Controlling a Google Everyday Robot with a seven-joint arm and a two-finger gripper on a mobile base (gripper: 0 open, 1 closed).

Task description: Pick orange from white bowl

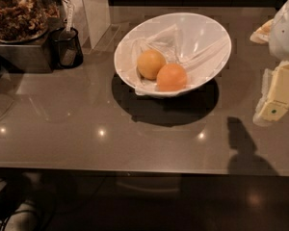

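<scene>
Clearly the approach step is in hand: nothing is grasped yet. The orange lies inside the white bowl, at about six o'clock from the bowl's centre, low against the near wall on the crinkled lining. The paler yellow fruit sits touching it, at ten o'clock from the orange. The bowl stands on the bench a little past the middle.

The end effector hangs at the right edge of the view, between three and four o'clock from the bowl and well apart from its rim, with its shadow falling on the bench near the front edge. It carries nothing; it is wide open.

The next move, as I judge it, calls for travel toward nine or ten o'clock, over the near rim, then a descent onto the orange. The grasp should close across the fruit on a line that keeps clear of the paler neighbour and of the bowl wall at six o'clock. The round skin will likely roll if nudged off centre.
</scene>
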